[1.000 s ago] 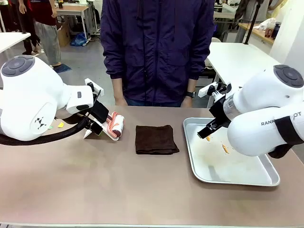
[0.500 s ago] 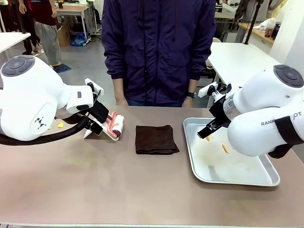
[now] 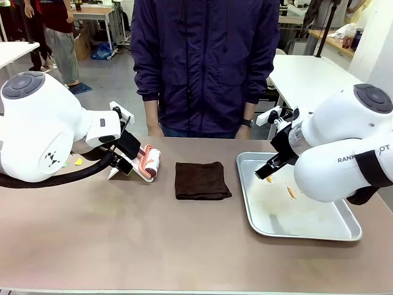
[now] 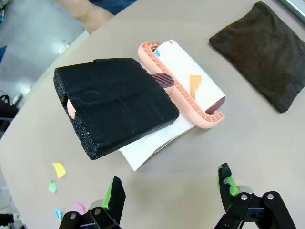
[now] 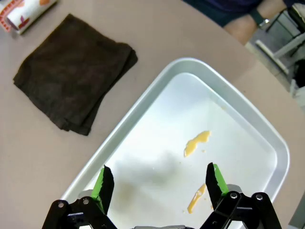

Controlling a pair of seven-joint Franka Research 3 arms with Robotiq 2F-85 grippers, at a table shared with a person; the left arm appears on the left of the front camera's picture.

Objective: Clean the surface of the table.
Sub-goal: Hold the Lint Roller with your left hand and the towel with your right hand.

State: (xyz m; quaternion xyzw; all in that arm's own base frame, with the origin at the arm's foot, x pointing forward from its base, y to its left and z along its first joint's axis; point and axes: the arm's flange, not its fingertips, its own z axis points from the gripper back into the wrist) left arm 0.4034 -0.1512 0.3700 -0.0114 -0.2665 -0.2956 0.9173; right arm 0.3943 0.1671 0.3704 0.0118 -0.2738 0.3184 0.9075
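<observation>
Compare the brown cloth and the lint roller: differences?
Shape: the brown cloth is a flat folded square; the lint roller is a cylinder on its side in a pink frame.
Colour: the cloth is dark brown; the roller is white with orange print.
Place: the cloth lies mid-table; the roller lies to the robot's left of it, partly on a white sheet.
Shared: both rest on the table, unheld.

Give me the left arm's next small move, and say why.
Probably lower the left gripper onto the black foam handle of the lint roller and close. Its jaws stand open just short of that handle, holding nothing, and coloured paper scraps lie on the table nearby.
</observation>
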